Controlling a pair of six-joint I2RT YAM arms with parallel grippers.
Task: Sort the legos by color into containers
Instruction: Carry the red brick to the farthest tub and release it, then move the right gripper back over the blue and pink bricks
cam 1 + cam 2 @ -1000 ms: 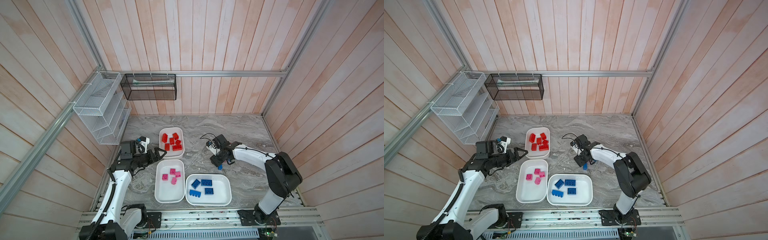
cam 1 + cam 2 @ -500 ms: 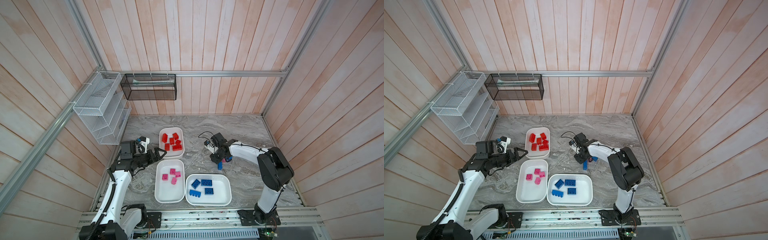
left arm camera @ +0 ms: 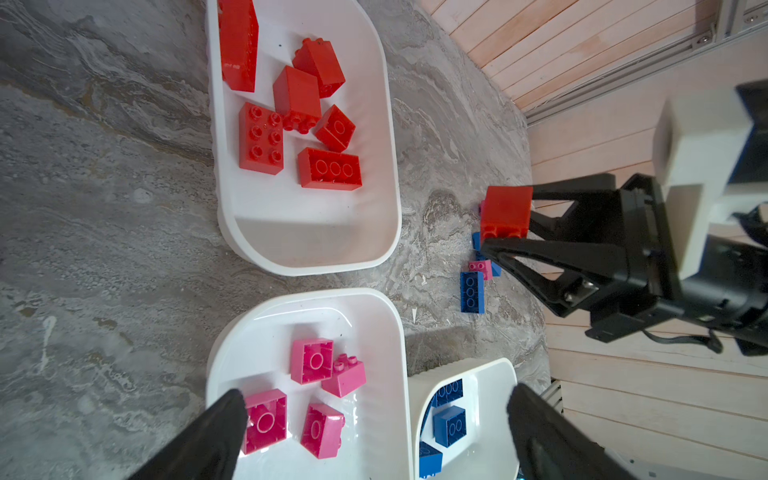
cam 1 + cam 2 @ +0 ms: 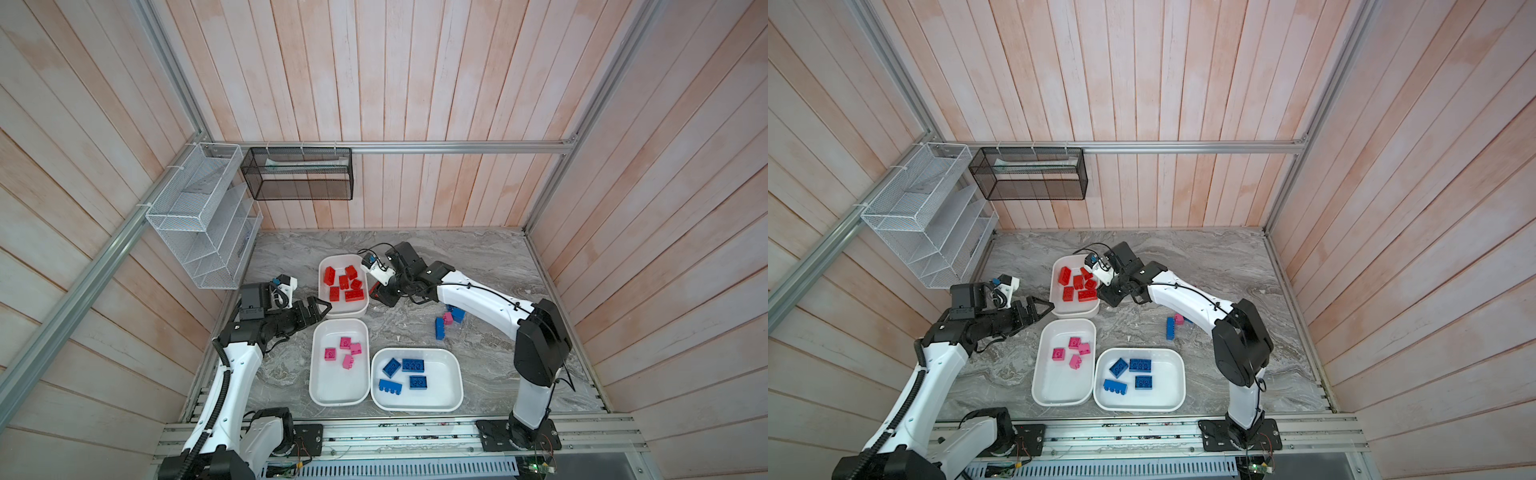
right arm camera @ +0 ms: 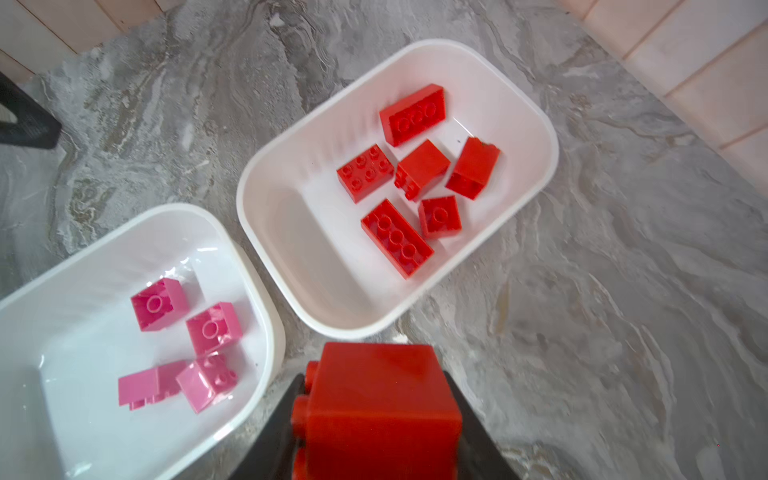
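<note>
Item: your right gripper (image 3: 505,218), clamped on a red brick (image 5: 376,409), sits just outside the red tub (image 4: 362,309), which lies at its 9 o'clock in both top views; left gripper (image 4: 322,306) idle, spread wide.

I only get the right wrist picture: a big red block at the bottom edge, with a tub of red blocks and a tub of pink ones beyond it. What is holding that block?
Observer: The right gripper is shut on that red brick. It holds it beside the red tub, not over it.
Operator: Are red and pink the only colours?
Observer: No. A third tub holds four blue bricks.
Operator: Is anything left to sort?
Observer: Yes. Loose bricks lie on the table, to the right of the red and pink tubs in both top views: at least two blue and one pink.
</note>
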